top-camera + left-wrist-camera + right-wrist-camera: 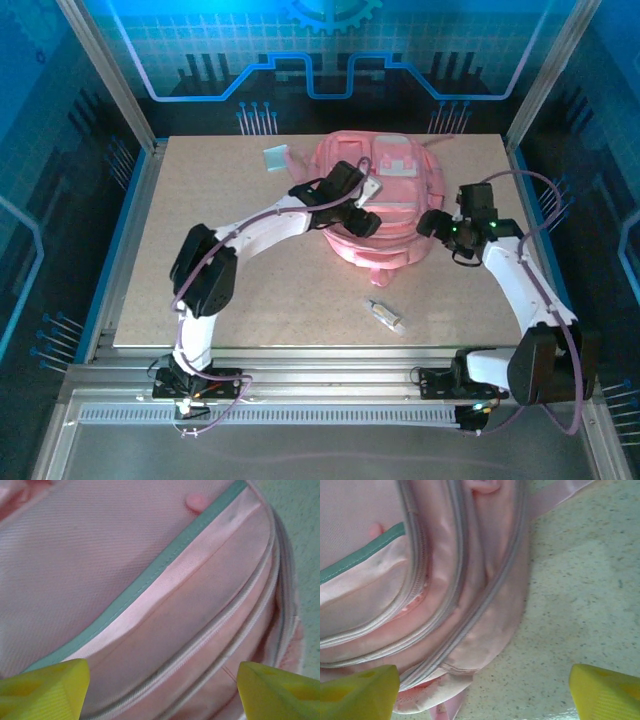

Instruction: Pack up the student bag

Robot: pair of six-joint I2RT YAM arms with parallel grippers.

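Student bag (395,210): a large, soft pink backpack lying flat on the tabletop, toward the far edge and a little right of the middle. A small pink loop at its near end points at the near edge.
Bag front: in the left wrist view a pocket edged with teal trim (150,580) gapes a little, with pale pink lining under the trim. Curved grey zips (455,580) run around the pockets beside it.
Flat pale-blue piece (277,158): close to the far edge, left of the bag, near it but apart.
Small tube (385,315): lies at a slant between the bag and the near edge, apart from the bag.
In the way: the white left arm (270,225) reaches from the near-left corner across the bag's left side and covers part of its front. The right arm (520,280) comes up from the near-right corner to the bag's right side.
Tabletop (230,200): a pale, finely speckled board, matte, with a metal rail along the near edge.
Room: blue-lit panels (320,60) with a line pattern stand behind the far edge, and metal posts (110,70) rise at the far corners.
Left hand (160,690): spread wide above the bag's front pocket. Its yellow fingers (45,687) stand far apart and nothing is held between them.
Right hand (485,695): spread wide at the bag's right edge, holding nothing. One of its fingers (357,692) is over the pink fabric and the other is over bare tabletop.
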